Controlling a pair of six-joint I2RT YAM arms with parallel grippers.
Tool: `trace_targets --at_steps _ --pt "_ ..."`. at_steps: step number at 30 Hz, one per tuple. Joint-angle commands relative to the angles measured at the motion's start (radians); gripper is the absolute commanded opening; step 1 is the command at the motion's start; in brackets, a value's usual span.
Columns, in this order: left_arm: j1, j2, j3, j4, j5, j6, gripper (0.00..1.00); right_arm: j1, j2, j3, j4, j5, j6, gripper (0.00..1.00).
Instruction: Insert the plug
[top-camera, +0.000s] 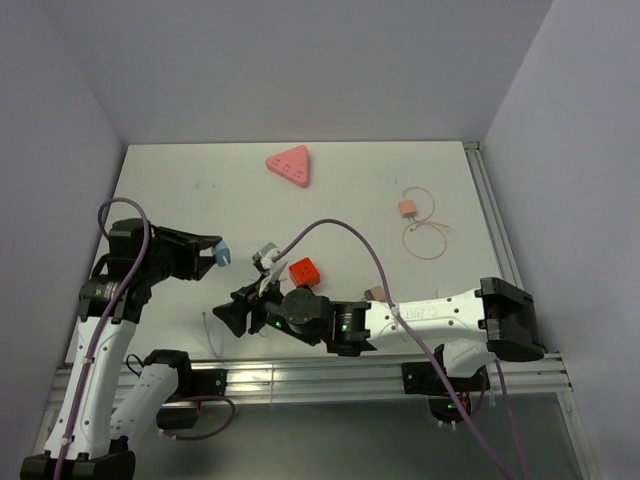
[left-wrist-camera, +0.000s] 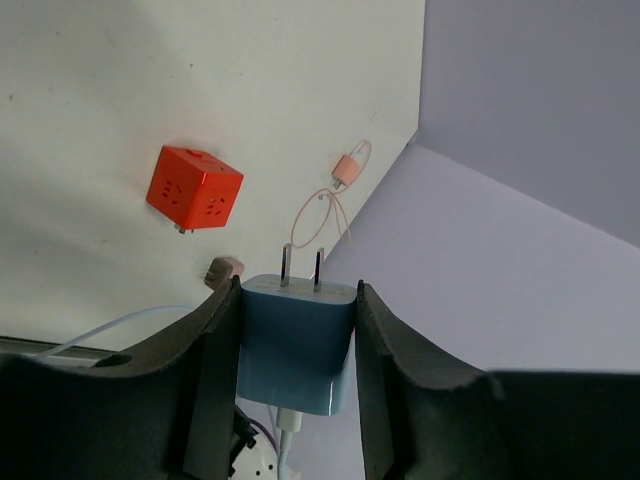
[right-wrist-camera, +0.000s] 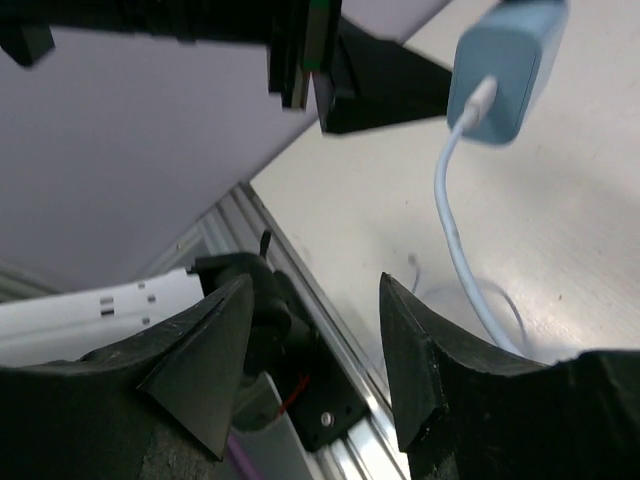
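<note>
white table (top-camera: 200, 190) | red cube (top-camera: 303, 270): just ahead of left claw (top-camera: 222, 254) | pink triangle (top-camera: 290, 166): ahead, off its left | pink adapter (top-camera: 408, 209) on looped cord: far ahead

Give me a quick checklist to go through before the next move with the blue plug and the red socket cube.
1. Light blue plastic plug clamped in the left tool: ok.
2. Its two metal prongs stick out clear of that tool: ok.
3. Red plastic socket cube steadied: not ok. It lies free on the table, and the right tool is open and empty.
4. Prongs lined up with a cube face: not ok. Plug and cube are apart.
5. White cable slack: ok. It hangs loose from the plug.
6. Which cube face takes two flat prongs: cannot tell.
</note>
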Motion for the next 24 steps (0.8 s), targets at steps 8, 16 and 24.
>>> trace_targets --at_steps 8,16,24 --pt "-0.006 -0.005 0.008 -0.020 0.018 -0.050 0.00 0.014 0.129 0.172 0.016 0.391 -0.056 0.63" --pt "-0.006 -0.014 -0.018 -0.031 0.018 -0.058 0.00 0.010 0.167 0.208 0.010 0.468 -0.033 0.66" --pt "-0.008 -0.011 -0.013 -0.034 0.035 -0.058 0.00 -0.026 0.220 0.278 -0.017 0.466 -0.024 0.63"
